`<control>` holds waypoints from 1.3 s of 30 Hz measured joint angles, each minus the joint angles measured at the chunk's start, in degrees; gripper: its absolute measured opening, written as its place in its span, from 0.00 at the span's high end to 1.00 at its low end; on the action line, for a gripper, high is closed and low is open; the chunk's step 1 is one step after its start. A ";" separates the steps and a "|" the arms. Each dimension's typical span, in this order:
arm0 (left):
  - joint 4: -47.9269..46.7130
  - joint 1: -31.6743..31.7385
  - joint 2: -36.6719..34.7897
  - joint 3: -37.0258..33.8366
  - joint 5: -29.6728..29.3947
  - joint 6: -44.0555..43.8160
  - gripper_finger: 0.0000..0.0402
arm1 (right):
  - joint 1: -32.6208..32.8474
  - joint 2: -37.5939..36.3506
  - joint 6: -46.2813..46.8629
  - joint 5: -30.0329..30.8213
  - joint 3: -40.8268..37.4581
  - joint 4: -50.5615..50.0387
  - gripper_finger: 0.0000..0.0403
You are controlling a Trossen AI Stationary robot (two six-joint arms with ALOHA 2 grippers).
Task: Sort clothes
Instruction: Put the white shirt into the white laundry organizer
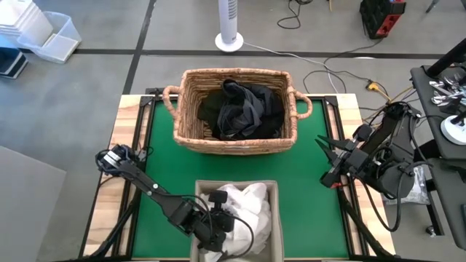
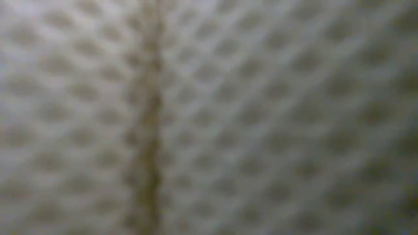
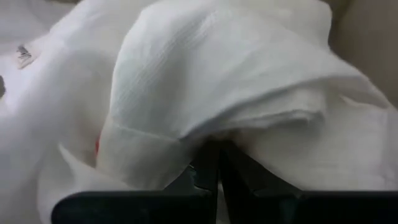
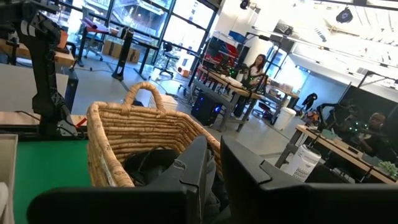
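2 piles are already sorted, so the left gripper (image 1: 218,231), fingers pressed together in the white clothes (image 1: 244,207) in the grey bin (image 1: 273,218), should withdraw straight up without snagging fabric, while the right gripper (image 1: 322,143), fingers nearly together, waits beside the wicker basket (image 1: 233,138) of dark clothes (image 1: 240,109).

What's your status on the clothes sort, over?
Left hand shut, down in white clothes in grey bin. Right hand shut, empty, waiting table-right. Dark clothes in wicker basket.

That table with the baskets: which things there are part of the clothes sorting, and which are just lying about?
Part of the job:
- white clothes in the grey bin
- dark clothes in the wicker basket
- left claw, shut, down in the white pile
- right claw, waiting beside the mat

Lying about:
- white fan
- floor cables
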 joint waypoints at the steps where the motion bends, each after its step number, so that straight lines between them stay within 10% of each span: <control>1: 0.03 0.02 -0.01 -0.38 0.00 -0.31 1.00 | 0.00 0.00 0.00 0.00 0.00 0.00 0.90; 39: -1.97 0.43 4.09 -1.75 10.49 -7.63 1.00 | 0.02 -0.02 0.42 0.00 -0.63 -0.09 0.90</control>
